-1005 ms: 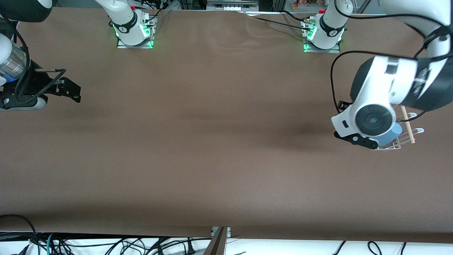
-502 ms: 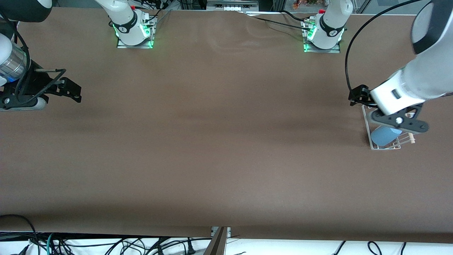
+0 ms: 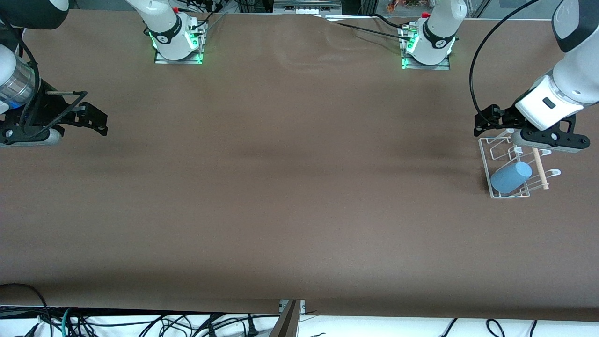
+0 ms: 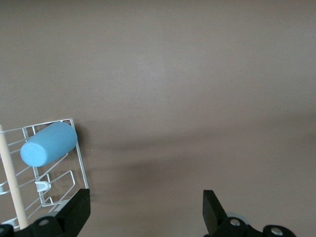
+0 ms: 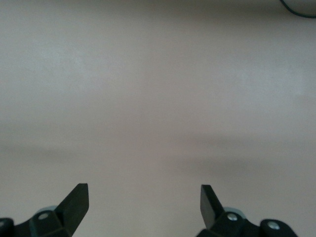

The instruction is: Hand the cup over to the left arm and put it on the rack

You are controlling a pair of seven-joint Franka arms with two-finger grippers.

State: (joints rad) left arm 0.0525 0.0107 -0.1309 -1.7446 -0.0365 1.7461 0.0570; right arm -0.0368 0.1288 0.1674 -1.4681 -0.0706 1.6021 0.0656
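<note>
Brown bench point(image 3: 290, 187), mostly bare. Cup point(image 3: 511, 177), light blue, lies on its side in the rack point(image 3: 486, 168), at the middle right of the front view, toward the left arm's end of the bench; its flat closed end shows in the left wrist view point(image 4: 49, 143). Rack is white wire with a pale wooden rod point(image 3: 539, 167) running along the side of the cup nearest the frame's right edge; cup rests near the rack's corner closest to the front camera. Left gripper point(image 3: 533, 133) hangs over the rack's end farther from the front camera, apart from the cup, jaws spread wide and holding nothing; both black fingers point(image 4: 74, 212) show low in the left wrist view with bare bench between them. Left arm point(image 3: 566, 89) enters from the upper right of the frame, a black cable looping off it. Right gripper point(image 3: 100, 121) sits at the upper left edge of the front view over bare bench, waiting, jaws wide and empty; its wrist view shows only bench between the fingers point(image 5: 74, 205). Nothing stands between cup and either gripper. Cables trail below the bench's lower edge.
</note>
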